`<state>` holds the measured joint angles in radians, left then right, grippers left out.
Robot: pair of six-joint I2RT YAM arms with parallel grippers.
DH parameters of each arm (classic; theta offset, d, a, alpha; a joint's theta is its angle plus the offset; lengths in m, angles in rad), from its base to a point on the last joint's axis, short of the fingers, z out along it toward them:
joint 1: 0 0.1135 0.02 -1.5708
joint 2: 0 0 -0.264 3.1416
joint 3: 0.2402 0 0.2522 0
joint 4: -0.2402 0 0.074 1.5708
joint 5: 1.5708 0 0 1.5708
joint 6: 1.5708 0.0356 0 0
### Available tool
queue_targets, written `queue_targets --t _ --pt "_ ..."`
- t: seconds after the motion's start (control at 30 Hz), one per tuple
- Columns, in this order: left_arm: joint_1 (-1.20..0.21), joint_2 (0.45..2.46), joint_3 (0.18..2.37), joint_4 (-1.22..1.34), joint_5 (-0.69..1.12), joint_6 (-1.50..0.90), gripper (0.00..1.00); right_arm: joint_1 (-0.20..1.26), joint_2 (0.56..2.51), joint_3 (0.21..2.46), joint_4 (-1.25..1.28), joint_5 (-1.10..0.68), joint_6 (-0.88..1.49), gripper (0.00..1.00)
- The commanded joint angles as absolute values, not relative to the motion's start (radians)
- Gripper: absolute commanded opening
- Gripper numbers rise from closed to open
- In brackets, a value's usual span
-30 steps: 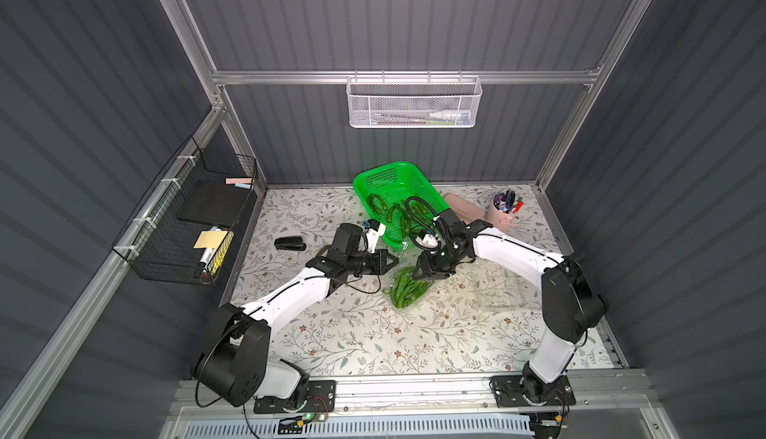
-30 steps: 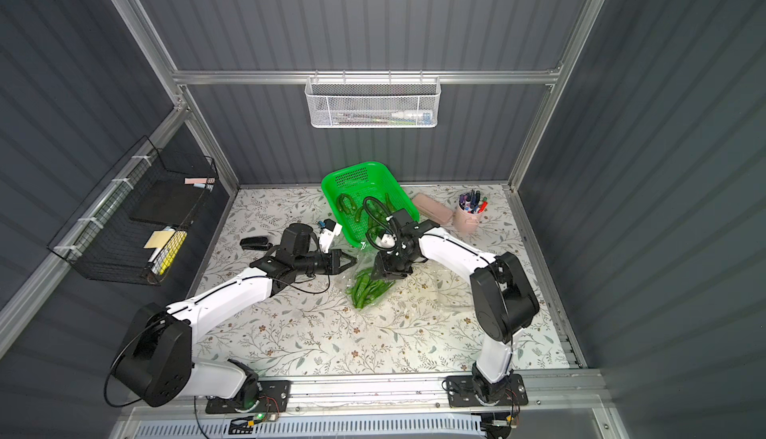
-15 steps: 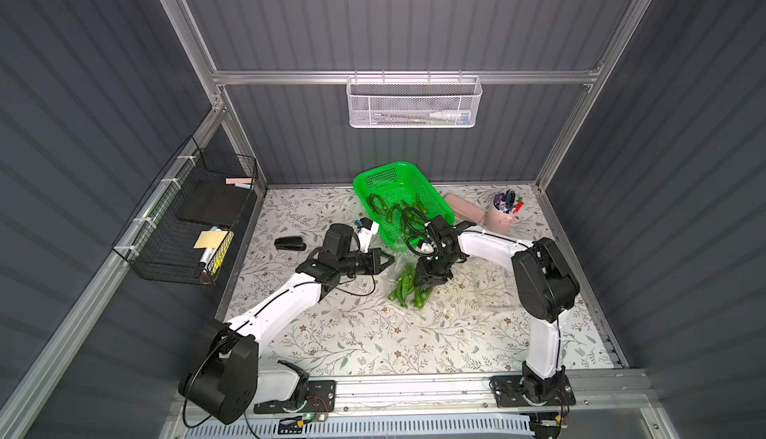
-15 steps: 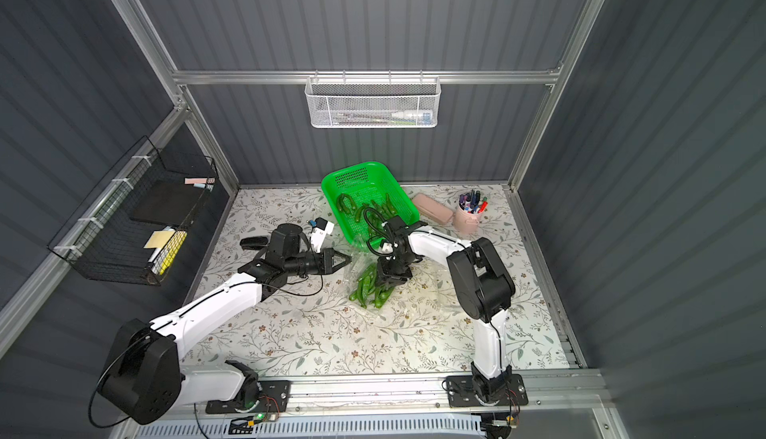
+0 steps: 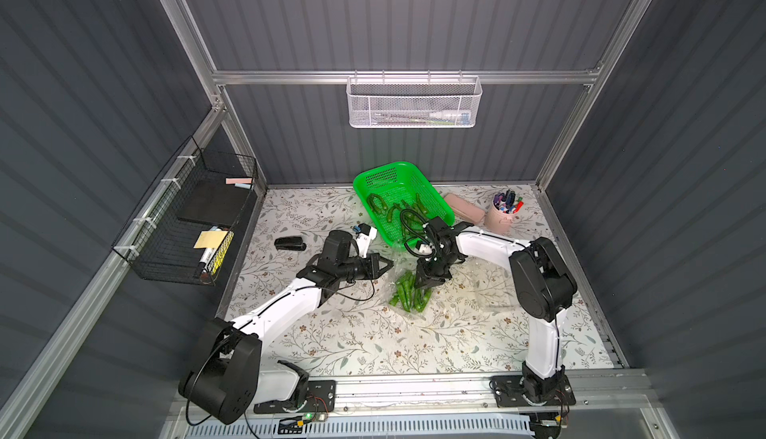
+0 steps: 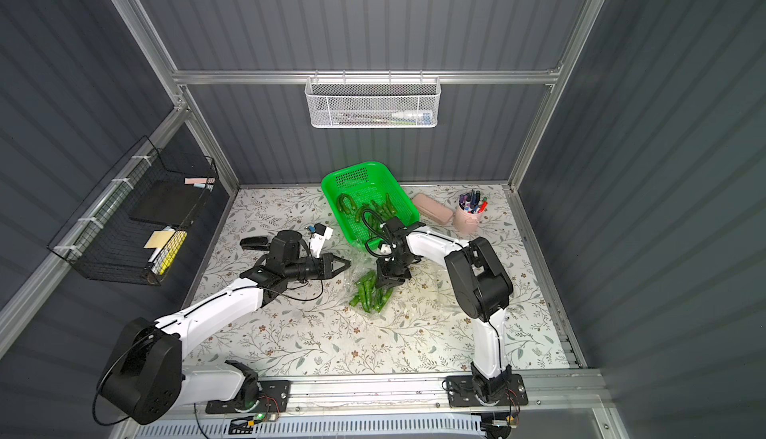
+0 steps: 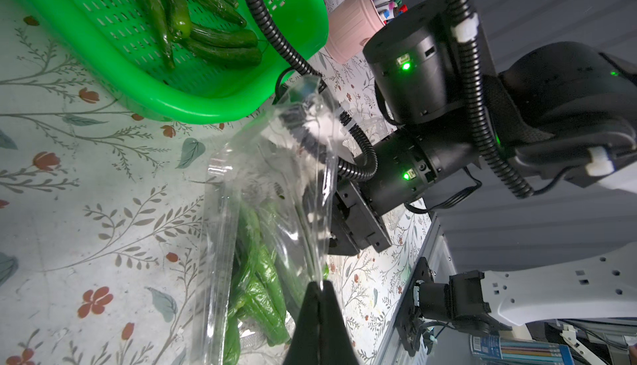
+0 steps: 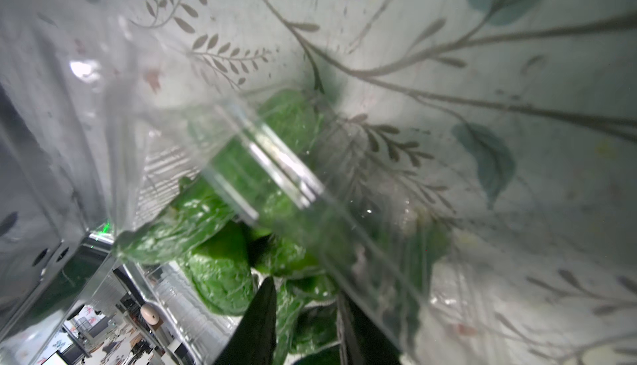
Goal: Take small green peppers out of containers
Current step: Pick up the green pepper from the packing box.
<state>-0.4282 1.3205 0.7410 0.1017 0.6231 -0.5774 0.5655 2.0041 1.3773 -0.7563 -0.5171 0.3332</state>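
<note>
Descent just made by right pincer (image 5: 423,289) into clear pack (image 7: 275,173) on tabletop (image 5: 352,333), narrowing around peppers (image 5: 408,296) still inside, grasp not yet sure; left pincer (image 7: 319,289) clenched on pack's flap, so another removal likely next.

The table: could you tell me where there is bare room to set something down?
Bare: the wide strip of table between the small green peppers and the front rail, and the back left corner between the stapler and the green basket. Crowded: the middle around the peppers, and the back right by the pink cup.
</note>
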Motion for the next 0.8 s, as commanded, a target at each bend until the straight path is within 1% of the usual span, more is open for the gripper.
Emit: queue_targets --t 0.0,0.07,0.17,0.23,0.33,0.53,0.67,0.77 --pt "-0.421 1.331 0.721 0.086 0.632 -0.583 0.00 0.579 2.041 1.398 -0.751 -0.506 0.316 0.32" --pt "-0.421 1.333 0.721 0.085 0.632 -0.583 0.00 0.581 2.042 1.397 -0.745 -0.511 0.313 0.25" --pt "-0.420 1.337 0.722 0.081 0.626 -0.583 0.00 0.581 2.008 1.381 -0.723 -0.512 0.309 0.13" --pt "-0.420 1.342 0.724 0.081 0.623 -0.581 0.00 0.580 1.969 1.361 -0.704 -0.512 0.308 0.08" --pt "-0.420 1.349 0.729 0.081 0.618 -0.577 0.00 0.579 1.921 1.346 -0.701 -0.509 0.308 0.05" --pt "-0.416 1.371 0.747 0.069 0.609 -0.560 0.00 0.565 1.841 1.339 -0.706 -0.513 0.309 0.03" --pt "-0.413 1.385 0.750 0.069 0.600 -0.553 0.00 0.540 1.816 1.339 -0.692 -0.556 0.328 0.03" --pt "-0.412 1.397 0.762 0.055 0.594 -0.537 0.00 0.522 1.790 1.310 -0.623 -0.591 0.361 0.03"
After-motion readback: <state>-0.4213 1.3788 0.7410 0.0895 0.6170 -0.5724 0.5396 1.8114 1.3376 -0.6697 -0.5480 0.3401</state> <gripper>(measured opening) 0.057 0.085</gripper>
